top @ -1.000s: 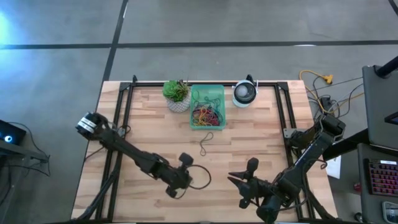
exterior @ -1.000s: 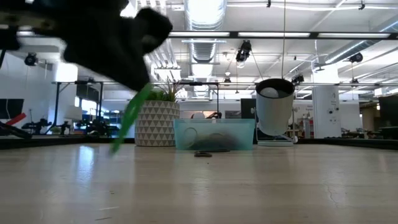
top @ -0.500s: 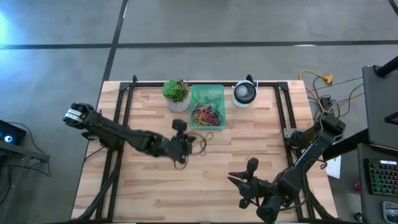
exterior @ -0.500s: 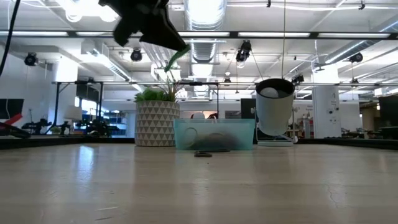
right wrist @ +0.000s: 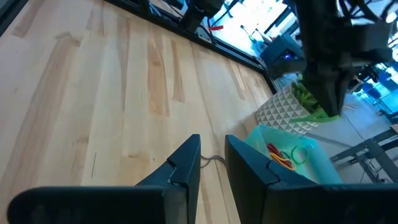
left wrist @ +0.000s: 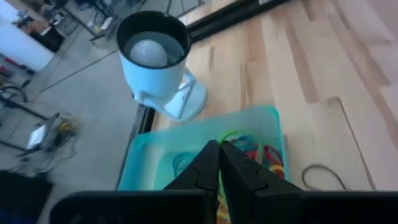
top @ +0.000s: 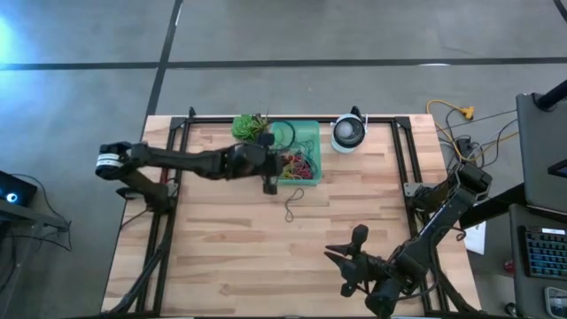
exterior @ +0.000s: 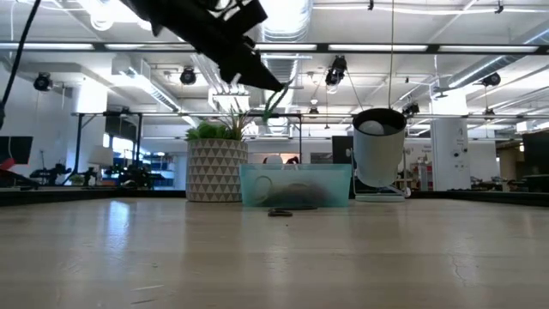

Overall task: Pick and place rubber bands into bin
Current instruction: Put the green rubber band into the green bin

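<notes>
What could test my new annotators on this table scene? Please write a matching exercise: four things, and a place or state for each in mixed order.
Things
1. small translucent mint-green plastic bin
2. dark loose rubber band
3. thin green rubber band
4. right gripper

Places or states
A. lying on the bare wooden table, just outside the bin
B. pinched in the left gripper, fingers shut, in the air
C. holding a heap of coloured rubber bands
D. waiting at the table's near edge, fingers apart, empty

Pairs: 1-C, 2-A, 3-B, 4-D
</notes>
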